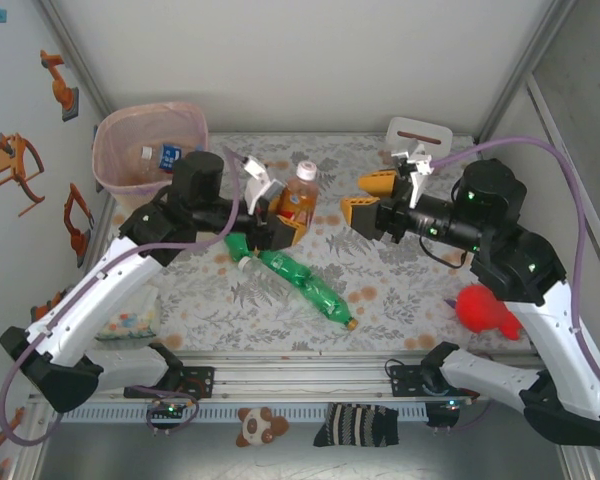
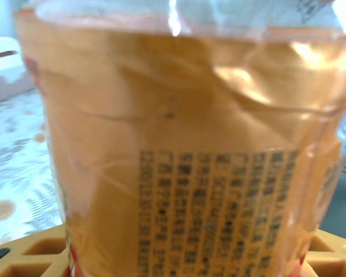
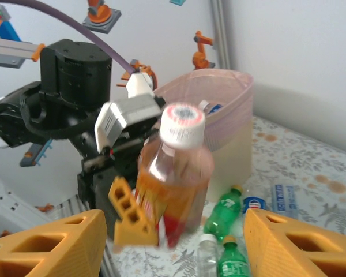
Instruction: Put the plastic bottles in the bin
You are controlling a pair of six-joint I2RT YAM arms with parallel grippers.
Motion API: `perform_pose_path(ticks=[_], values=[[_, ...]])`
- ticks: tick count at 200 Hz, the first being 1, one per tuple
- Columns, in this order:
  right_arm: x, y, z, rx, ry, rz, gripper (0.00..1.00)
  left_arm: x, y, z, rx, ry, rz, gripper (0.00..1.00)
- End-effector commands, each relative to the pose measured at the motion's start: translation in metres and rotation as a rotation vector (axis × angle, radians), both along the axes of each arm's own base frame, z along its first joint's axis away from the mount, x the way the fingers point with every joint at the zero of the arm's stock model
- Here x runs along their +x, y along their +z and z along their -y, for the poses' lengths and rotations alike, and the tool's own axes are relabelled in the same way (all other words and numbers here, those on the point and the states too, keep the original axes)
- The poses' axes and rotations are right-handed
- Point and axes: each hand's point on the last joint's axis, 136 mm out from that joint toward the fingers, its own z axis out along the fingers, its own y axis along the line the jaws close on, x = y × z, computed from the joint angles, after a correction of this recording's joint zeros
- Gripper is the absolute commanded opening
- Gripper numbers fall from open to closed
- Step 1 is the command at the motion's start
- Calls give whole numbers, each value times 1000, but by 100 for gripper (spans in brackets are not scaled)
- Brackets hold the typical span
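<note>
Bin (image 1: 115, 130): bottles (image 1: 170, 155) being held inside, far left.
Left gripper (image 1: 275, 215): orange-labelled bottle (image 1: 300, 195) being gripped.
Right gripper (image 1: 368, 198): being held open.
Remaining: green bottles (image 1: 310, 285) being left near centre.

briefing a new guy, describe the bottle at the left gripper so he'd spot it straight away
Start at the beige bin with the pink liner in the far left corner of the table; just right of it the left gripper reaches toward the middle. Upright between its fingers is the orange-labelled bottle, white-capped, unlike the green bottles lying flat on the table beside it.
</note>
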Motion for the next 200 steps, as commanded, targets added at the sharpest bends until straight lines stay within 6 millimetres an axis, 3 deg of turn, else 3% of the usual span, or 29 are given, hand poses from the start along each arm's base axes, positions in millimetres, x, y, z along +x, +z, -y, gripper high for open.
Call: perform_pose_path(ticks=[1,52,114,144,174,200], values=[[3,10,13,-10,-66,52,63,24,19,-30,0,171,10,53],[6,5,13,-35,-78,52,62,83,33,-106,22,502,-61,52],[10,1,12,-53,-82,49,62,150,26,-195,77,813,-217,52],[11,-3,12,-69,-86,45,62,177,14,-236,114,939,-287,51],[13,-7,13,-82,-95,45,62,198,-10,-279,226,1092,-332,51],[14,-10,12,-93,-96,45,62,208,-29,-299,296,1163,-373,50]])
